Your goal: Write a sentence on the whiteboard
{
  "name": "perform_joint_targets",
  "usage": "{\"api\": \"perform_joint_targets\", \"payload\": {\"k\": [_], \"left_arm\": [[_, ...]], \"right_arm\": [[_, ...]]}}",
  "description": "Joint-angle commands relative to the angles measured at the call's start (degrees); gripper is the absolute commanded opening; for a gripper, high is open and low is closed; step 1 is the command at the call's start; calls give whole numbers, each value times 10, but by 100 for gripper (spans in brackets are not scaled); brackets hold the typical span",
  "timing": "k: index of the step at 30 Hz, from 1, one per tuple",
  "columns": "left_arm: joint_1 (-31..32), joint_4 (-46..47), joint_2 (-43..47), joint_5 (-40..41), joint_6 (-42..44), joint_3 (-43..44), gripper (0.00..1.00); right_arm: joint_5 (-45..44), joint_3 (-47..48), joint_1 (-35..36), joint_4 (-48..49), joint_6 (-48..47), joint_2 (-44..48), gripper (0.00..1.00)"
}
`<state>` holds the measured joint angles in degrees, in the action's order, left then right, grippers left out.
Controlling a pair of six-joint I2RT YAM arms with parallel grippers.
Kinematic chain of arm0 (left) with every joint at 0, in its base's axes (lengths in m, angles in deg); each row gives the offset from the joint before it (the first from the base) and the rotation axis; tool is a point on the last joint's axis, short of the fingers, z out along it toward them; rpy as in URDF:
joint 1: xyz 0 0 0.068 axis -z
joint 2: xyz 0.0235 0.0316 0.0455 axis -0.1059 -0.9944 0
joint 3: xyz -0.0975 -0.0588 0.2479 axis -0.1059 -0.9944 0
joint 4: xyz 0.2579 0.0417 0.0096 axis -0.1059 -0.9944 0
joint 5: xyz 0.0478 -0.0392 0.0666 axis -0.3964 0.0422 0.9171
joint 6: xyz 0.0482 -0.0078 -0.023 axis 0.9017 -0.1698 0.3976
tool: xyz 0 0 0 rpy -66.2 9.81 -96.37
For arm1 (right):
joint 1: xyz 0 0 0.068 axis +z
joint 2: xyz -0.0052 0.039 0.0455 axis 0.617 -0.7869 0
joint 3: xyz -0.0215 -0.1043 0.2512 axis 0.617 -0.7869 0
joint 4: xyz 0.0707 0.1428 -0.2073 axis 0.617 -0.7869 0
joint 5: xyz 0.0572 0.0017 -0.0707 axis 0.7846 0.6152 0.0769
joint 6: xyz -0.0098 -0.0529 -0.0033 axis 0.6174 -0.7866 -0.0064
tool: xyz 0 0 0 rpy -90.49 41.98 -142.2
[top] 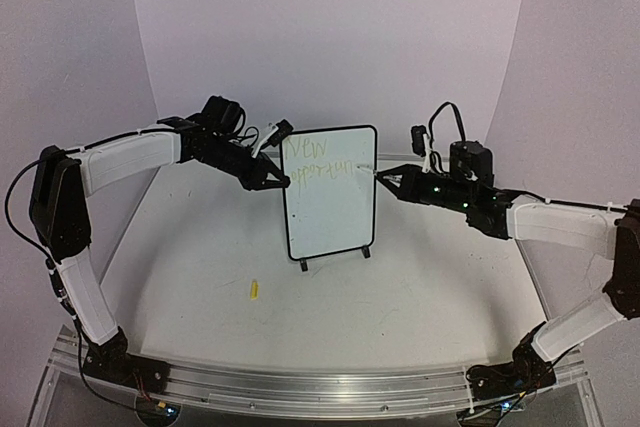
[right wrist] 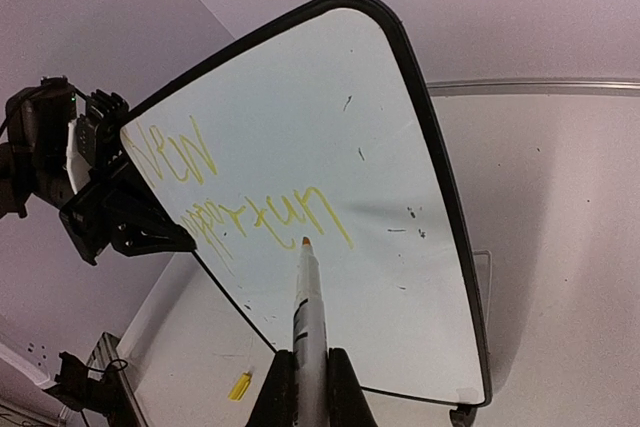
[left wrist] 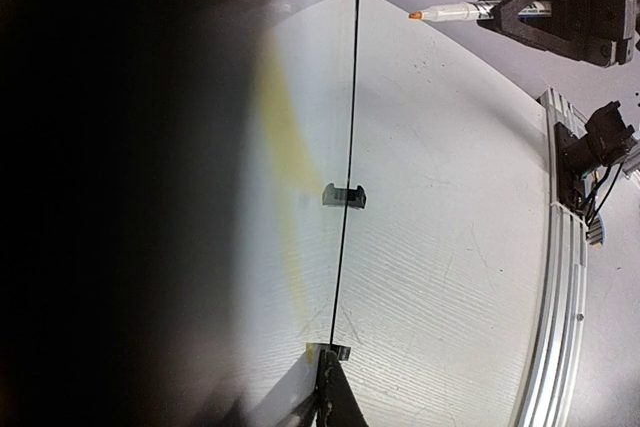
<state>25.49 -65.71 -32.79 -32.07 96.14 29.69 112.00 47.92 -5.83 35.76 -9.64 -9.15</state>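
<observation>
Right gripper (right wrist: 310, 387) closed on the barrel of the one white marker (right wrist: 308, 297). The orange tip points at the whiteboard (top: 335, 217), at the right end of the second written line. In the left wrist view the tip stands just short of the board face, not touching. The right arm reaches in from the right with its forearm nearly level and its elbow out by the right table edge. Left gripper (top: 283, 183) closed on the board's left edge, in its upper half. The left arm is folded, with one link rising at the left and the forearm running level toward the board. The whiteboard stands upright at the middle of the table (top: 190, 257) on two black feet (top: 303, 265), its face toward the near side. The sentence (right wrist: 240, 197), yellow-green, occupies the upper part in two visible lines, the top one reading "NEW". Open tabletop lies on the near side of the board and to both sides. One small yellow cap (top: 254, 289) lies there, near and left of the board, well apart from it. Two arms, two grippers, one board.
</observation>
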Motion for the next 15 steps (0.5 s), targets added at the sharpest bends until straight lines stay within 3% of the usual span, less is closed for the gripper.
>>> {"api": "perform_joint_targets", "payload": {"k": [1,15], "left_arm": [[2,-44,12,55,23,-10,0],[3,-44,11,55,23,-9,0]], "right_arm": [[0,26,-2,5,-24,-9,0],[-36,69,-2,1,-20,-44,0]]}}
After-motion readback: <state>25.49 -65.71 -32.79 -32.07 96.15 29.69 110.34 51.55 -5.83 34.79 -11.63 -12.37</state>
